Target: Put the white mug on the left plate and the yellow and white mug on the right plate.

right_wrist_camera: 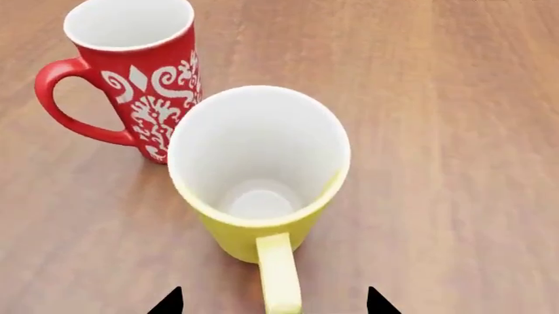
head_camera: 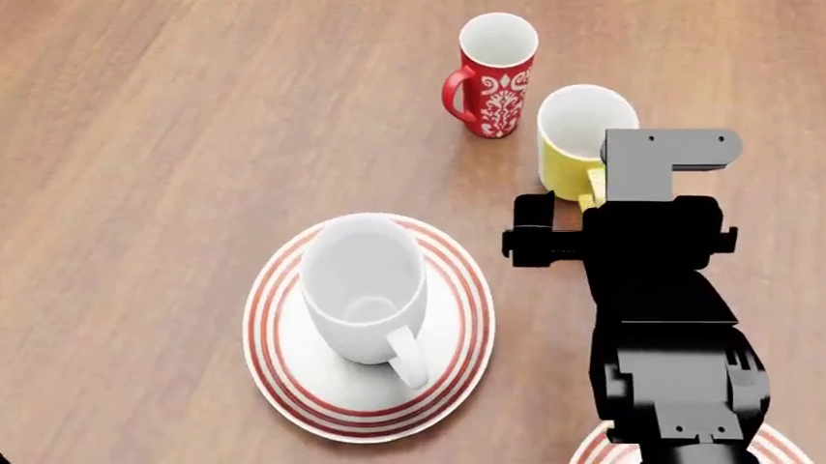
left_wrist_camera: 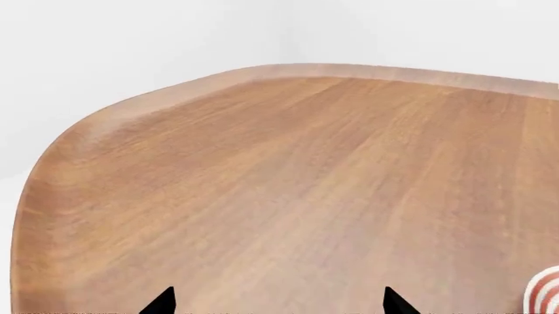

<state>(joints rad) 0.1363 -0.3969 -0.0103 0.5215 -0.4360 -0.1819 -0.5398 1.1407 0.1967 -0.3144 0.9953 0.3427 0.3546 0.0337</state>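
The white mug (head_camera: 364,290) stands upright on the left plate (head_camera: 278,387), its handle towards the robot. In the head view only a sliver of the right plate (head_camera: 594,450) shows at the bottom edge, behind my right arm (head_camera: 659,290). The yellow and white mug (right_wrist_camera: 258,176) stands on the table beside the red mug. My right gripper (right_wrist_camera: 273,302) is open just in front of it, with the yellow handle (right_wrist_camera: 279,275) between the two fingertips and gaps on both sides. My left gripper (left_wrist_camera: 279,302) is open over bare wood with nothing between its fingers.
A slim red mug with a white pattern (head_camera: 490,72) stands close beside the yellow mug (head_camera: 581,135). The left wrist view shows the table's rounded corner (left_wrist_camera: 78,137) and an edge of a red-ringed plate (left_wrist_camera: 546,291).
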